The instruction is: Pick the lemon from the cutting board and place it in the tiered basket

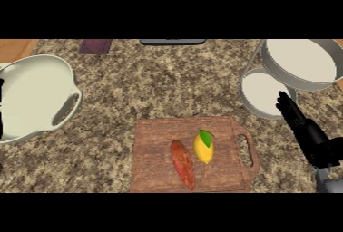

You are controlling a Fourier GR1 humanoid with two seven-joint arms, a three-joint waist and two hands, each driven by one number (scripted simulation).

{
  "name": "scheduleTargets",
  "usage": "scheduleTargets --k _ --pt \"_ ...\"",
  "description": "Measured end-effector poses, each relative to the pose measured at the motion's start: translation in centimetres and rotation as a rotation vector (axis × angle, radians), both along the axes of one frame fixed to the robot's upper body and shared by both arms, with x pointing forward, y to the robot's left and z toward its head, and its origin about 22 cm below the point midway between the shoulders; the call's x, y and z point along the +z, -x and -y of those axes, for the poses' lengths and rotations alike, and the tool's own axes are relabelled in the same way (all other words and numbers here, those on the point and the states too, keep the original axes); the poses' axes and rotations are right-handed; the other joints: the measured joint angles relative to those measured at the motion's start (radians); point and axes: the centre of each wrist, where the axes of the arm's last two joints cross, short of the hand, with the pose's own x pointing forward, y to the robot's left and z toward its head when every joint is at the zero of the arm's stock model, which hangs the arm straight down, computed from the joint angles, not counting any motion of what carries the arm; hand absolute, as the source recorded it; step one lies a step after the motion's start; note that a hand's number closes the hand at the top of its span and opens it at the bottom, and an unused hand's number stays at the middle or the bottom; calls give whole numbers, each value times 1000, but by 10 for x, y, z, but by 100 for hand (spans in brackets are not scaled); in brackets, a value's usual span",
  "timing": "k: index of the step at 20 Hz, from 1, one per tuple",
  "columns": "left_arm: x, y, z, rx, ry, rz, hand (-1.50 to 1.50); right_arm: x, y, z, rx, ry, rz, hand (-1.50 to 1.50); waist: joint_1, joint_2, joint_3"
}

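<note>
A yellow lemon with a green leaf lies on the wooden cutting board, right of the board's middle. Beside it on the left lies a reddish-orange sweet potato. The tiered basket stands at the upper right, with a large upper bowl and a smaller lower bowl. My right hand hovers right of the board, fingers straight and pointing up toward the lower bowl, holding nothing. At the far left edge, a dark sliver of my left hand shows.
A big white two-handled bowl sits at the left. A dark purple object and a dark grey object lie along the counter's back edge. Speckled counter stretches between the bowl and the board.
</note>
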Motion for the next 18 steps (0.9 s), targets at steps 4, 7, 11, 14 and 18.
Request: scheduleTargets --k 4,7,11,14,18 --pt "-2 0 17 -69 -24 -42 0 1 1 -31 -84 -112 51 150 -3 2 -8" --pt "-11 3 27 -120 -35 -92 0 11 -3 -58 -222 -271 162 150 -37 -11 -2" --pt "-22 9 34 -167 -26 -149 0 -29 27 -39 -577 -127 8 -150 -58 -1 -15" --pt "-35 14 53 -204 -16 -178 0 -34 50 -59 -730 -96 -3 -150 -48 -1 -16" --pt "-34 14 57 -239 -16 -191 0 -14 78 -76 -768 -20 -15 -150 -26 0 -17"
